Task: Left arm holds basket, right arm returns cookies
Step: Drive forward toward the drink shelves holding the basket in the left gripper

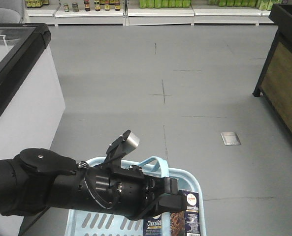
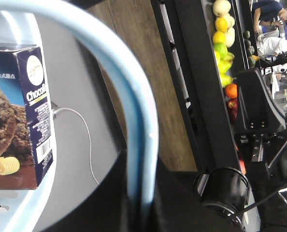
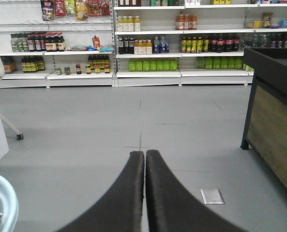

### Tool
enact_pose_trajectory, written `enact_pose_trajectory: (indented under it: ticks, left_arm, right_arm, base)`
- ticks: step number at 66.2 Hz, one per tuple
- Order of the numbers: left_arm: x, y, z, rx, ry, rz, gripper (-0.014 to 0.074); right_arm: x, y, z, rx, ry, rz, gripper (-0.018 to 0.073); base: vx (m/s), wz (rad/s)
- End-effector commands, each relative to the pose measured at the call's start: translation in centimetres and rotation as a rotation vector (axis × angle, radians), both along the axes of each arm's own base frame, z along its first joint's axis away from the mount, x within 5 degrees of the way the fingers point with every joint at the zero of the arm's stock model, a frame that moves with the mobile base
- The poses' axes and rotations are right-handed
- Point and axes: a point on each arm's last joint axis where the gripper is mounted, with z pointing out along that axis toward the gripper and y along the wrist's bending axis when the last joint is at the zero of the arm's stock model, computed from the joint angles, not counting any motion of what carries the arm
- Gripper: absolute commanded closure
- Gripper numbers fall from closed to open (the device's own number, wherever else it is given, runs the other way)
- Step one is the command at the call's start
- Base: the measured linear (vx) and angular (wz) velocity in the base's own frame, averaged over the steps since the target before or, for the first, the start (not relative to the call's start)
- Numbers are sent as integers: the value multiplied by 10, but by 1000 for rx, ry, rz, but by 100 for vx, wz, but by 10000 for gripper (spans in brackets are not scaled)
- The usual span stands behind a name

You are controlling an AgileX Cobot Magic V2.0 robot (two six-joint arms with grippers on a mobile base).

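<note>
The light blue basket [image 1: 94,221] hangs low in the front view, its looped handle [image 1: 157,163] raised. My left gripper [image 1: 168,189] is shut on that handle. In the left wrist view the handle [image 2: 142,121] runs between the dark jaws of my left gripper [image 2: 142,193]. The cookies carton [image 1: 187,214], dark navy with white lettering, stands upright in the basket's right part. It also shows in the left wrist view [image 2: 24,111]. My right gripper [image 3: 144,153] is shut and empty, held over bare floor, with the basket's rim [image 3: 5,203] to its lower left.
A white freezer cabinet [image 1: 22,98] stands at the left. A dark wood-panelled stand [image 1: 283,73] is at the right, with fruit [image 2: 223,38] on its display. Stocked shelves [image 3: 148,48] line the back wall. A metal floor plate [image 1: 230,138] lies ahead.
</note>
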Motion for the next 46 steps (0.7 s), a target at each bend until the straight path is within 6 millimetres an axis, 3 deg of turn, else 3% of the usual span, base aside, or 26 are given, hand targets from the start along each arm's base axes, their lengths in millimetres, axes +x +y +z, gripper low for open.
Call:
enact_pose_trajectory:
  ticks: [1, 46]
  left_arm:
    - [-4, -2, 26, -98, -21, -15, 603]
    - [-4, -2, 26, -98, -21, -15, 603]
  right_arm:
    - [-1, 0, 8, -13, -88, 3, 568]
    - [-1, 0, 8, -13, -88, 3, 568]
  base:
    - [37, 6]
    - [36, 4]
